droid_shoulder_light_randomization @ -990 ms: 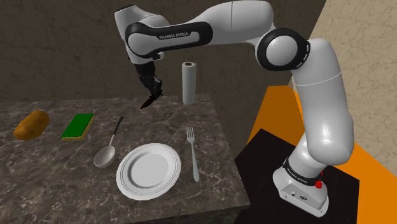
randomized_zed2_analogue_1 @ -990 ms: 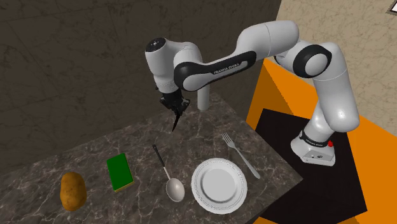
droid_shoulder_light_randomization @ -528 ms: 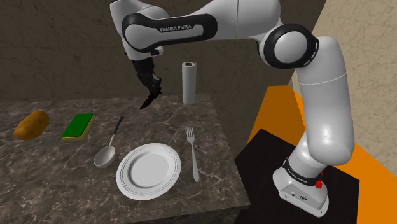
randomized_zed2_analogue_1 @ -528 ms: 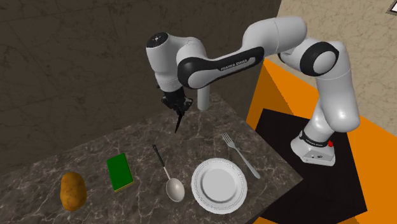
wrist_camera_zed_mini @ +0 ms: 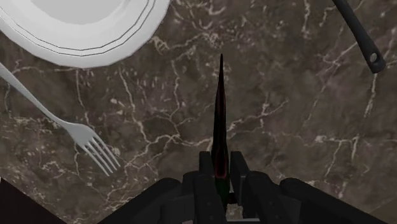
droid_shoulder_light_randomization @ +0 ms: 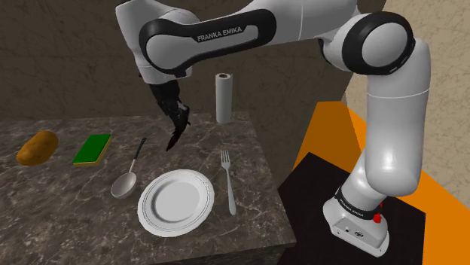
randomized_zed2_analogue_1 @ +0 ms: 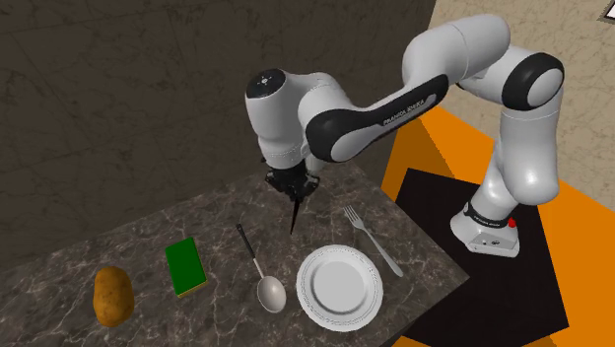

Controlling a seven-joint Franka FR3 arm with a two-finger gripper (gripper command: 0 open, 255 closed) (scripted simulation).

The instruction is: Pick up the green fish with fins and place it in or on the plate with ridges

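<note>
Carry step, judging by the layout: fish (droid_shoulder_light_randomization: 172, 140) lifted clear, not yet over the plate (droid_shoulder_light_randomization: 144, 203). Gripper (droid_shoulder_light_randomization: 179, 120) pinching the fish's upper end, fingers pressed against it from both sides, as seen in the wrist view (wrist_camera_zed_mini: 221, 173).

Fish hanging in the air above bare marble countertop (droid_shoulder_light_randomization: 68, 196), just to the far side of the plate, between spoon (droid_shoulder_light_randomization: 128, 177) handle on the shoulder view's left and fork (droid_shoulder_light_randomization: 228, 181) on its right. Touching nothing but the fingers.

Looks like a thin dark sliver (wrist_camera_zed_mini: 220, 114), seen edge-on; green hardly readable, fins not made out. Long axis close to vertical, in line with the gripper; free end pointing down at the countertop, leaning slightly to the shoulder view's left. Same in the second exterior view: gripper (randomized_zed2_analogue_1: 294, 187), fish (randomized_zed2_analogue_1: 294, 212), tip down. Head or tail at the tip: cannot tell.

Next move probably: shift toward the near edge until the tip sits over the plate centre, rim (randomized_zed2_analogue_1: 307, 296) ridged and white, then lower and release. Tip likely to land first, so a low drop is needed for the fish to fall flat inside the rim (wrist_camera_zed_mini: 127, 48).
</note>
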